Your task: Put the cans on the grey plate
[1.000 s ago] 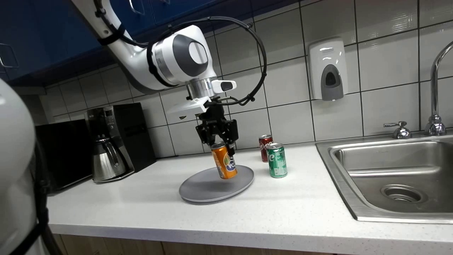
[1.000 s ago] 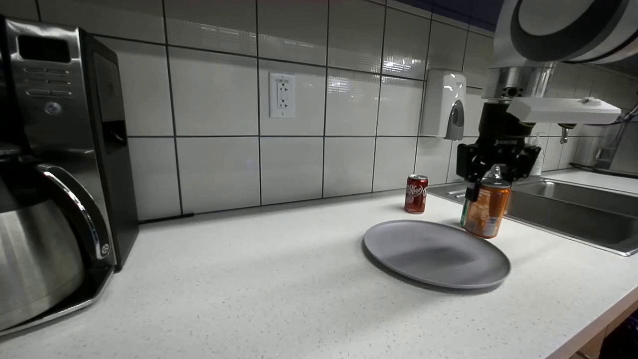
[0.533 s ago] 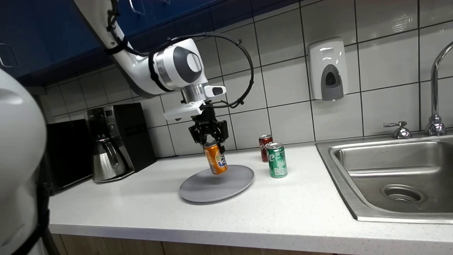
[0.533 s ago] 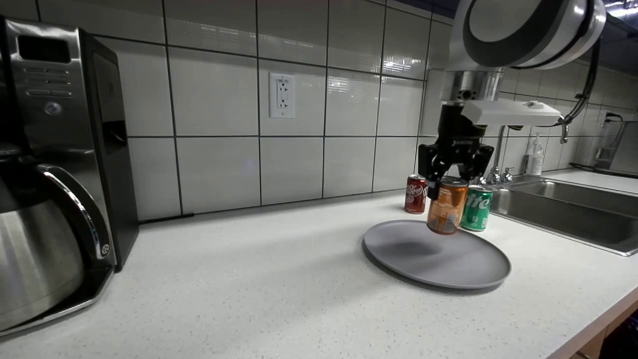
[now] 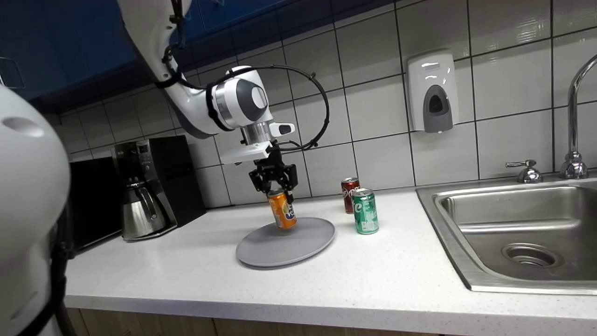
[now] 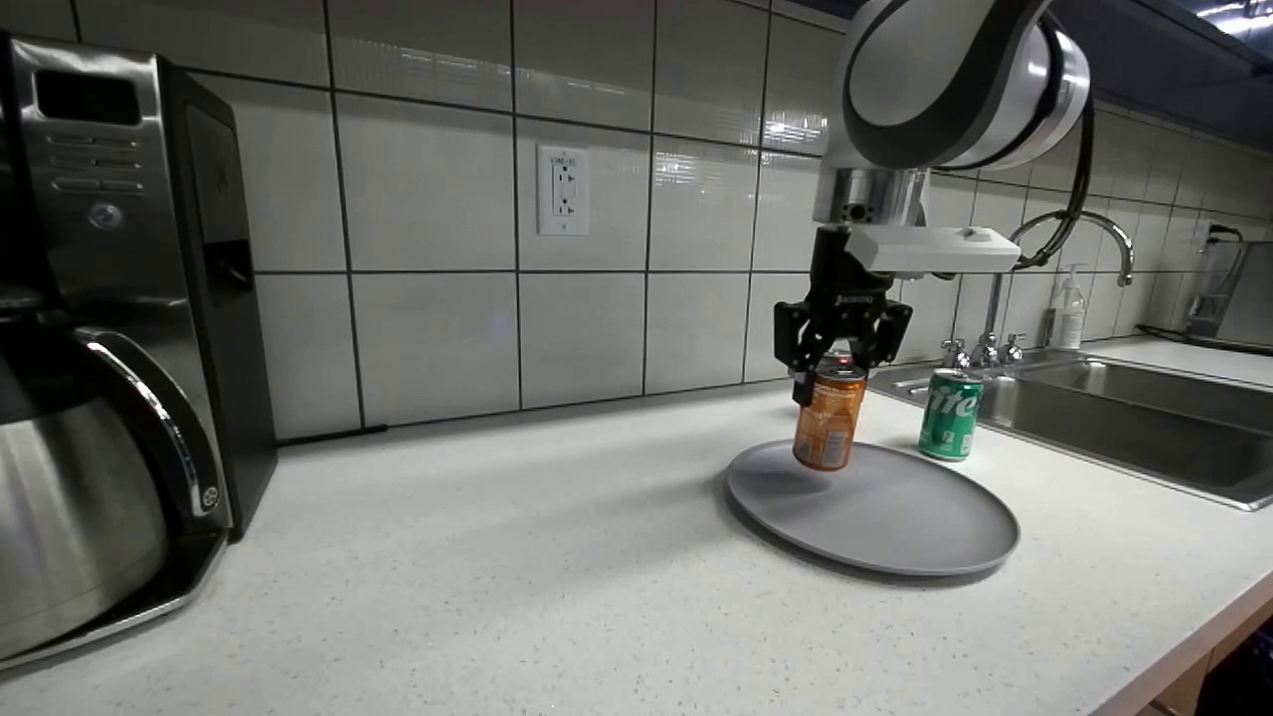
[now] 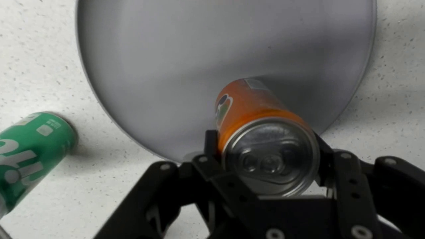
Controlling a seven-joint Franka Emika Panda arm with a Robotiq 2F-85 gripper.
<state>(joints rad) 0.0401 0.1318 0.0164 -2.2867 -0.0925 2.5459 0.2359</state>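
Note:
My gripper [image 5: 280,193] is shut on the orange can [image 5: 283,212], one finger on each side near its silver top. In an exterior view the gripper [image 6: 833,383] holds the orange can [image 6: 828,428] slightly tilted, low over the far part of the grey plate [image 6: 915,527]. The wrist view shows the orange can [image 7: 252,99] over the plate [image 7: 166,66]. The green can [image 5: 365,212] stands upright on the counter beside the plate, and it also shows in the wrist view [image 7: 31,156]. The dark red can [image 5: 348,193] stands behind it; elsewhere it is almost wholly hidden or out of view.
A black-and-steel coffee maker [image 5: 161,182] with its pot [image 5: 142,212] stands at the far end of the counter [image 5: 186,280]. A steel sink [image 5: 447,252] with a faucet [image 5: 574,116] is at the opposite end. A tiled wall with a soap dispenser [image 5: 431,91] runs behind.
My gripper has carried the orange can across the plate, leftward in both exterior views, towards the coffee maker side. The cans on the counter and the plate have not moved.

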